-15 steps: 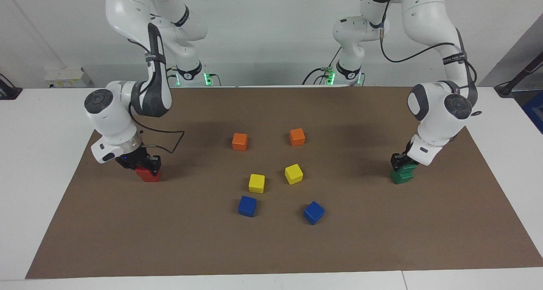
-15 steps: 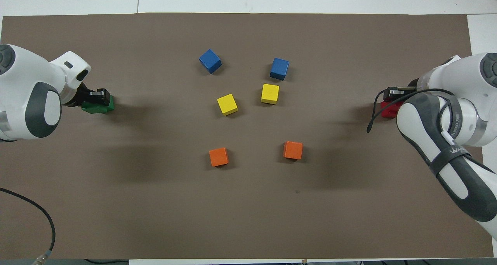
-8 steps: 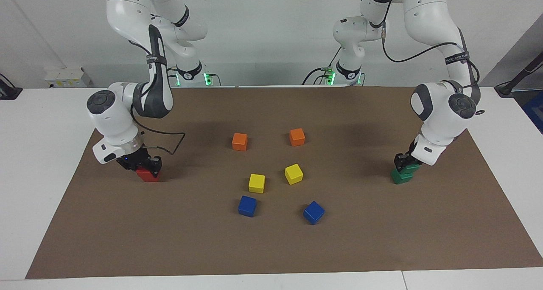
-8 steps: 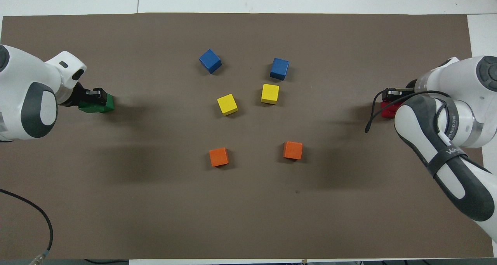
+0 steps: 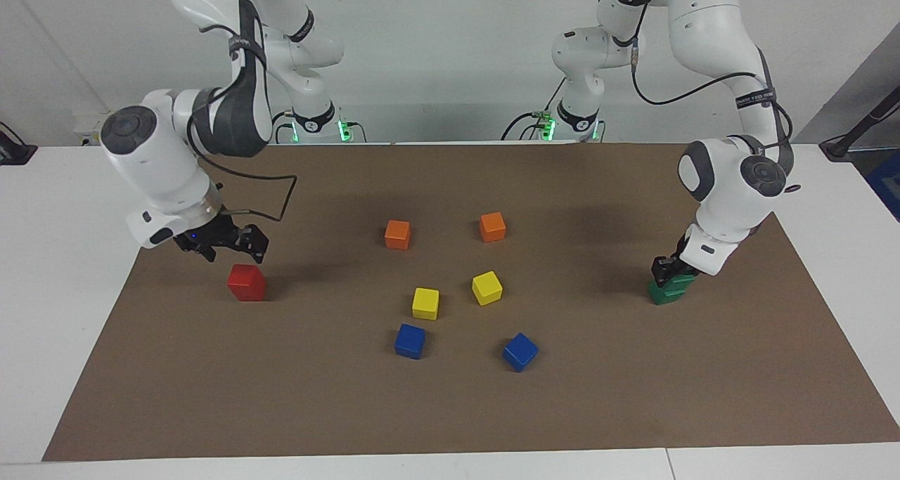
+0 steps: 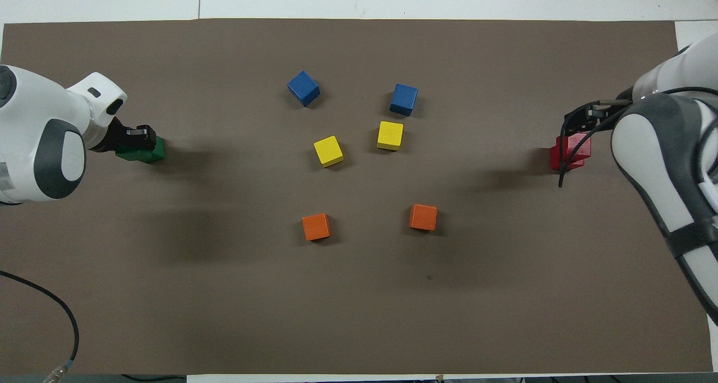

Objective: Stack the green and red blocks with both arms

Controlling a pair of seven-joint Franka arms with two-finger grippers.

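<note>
Toward the right arm's end of the mat, the red blocks (image 5: 246,283) (image 6: 568,153) stand as one small stack, one cube on the other. My right gripper (image 5: 235,251) (image 6: 583,119) hangs open just above this stack, touching nothing. At the left arm's end, the green blocks (image 5: 665,294) (image 6: 147,152) form a slightly offset stack. My left gripper (image 5: 672,272) (image 6: 139,138) is down on it, shut on the upper green block, which it largely hides.
Two orange cubes (image 5: 397,234) (image 5: 492,226), two yellow cubes (image 5: 425,303) (image 5: 486,287) and two blue cubes (image 5: 410,341) (image 5: 519,351) lie in the middle of the brown mat (image 5: 450,410). White table surrounds the mat.
My right gripper has opened, let go of the upper red block and risen off the stack. The left gripper stays shut on the upper green block, barely moved.
</note>
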